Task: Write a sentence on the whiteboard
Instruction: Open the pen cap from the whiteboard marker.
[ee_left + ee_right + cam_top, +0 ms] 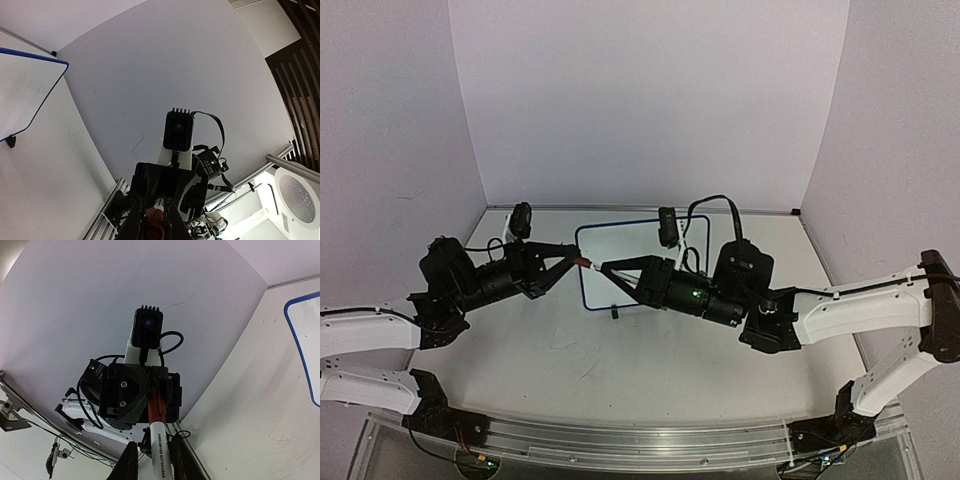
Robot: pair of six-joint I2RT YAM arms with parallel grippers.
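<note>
L gripper [582, 263] pinching red cap [155, 220]; R gripper [603, 270] flanking marker barrel [159, 450], clamp untellable; risking drop onto whiteboard [620, 240] w/ loose hold.

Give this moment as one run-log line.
left gripper: shut on marker, red end | right gripper: flanks white barrel | whiteboard: under tips, no writing seen

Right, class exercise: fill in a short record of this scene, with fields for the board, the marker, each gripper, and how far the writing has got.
whiteboard: lying on the table, blue rim, partly hidden
marker: white barrel, red end, held in the air above the board's left side
left gripper: shut on the marker's red end
right gripper: fingers either side of the white barrel; contact unclear
writing: none on the parts of the board that show
</note>
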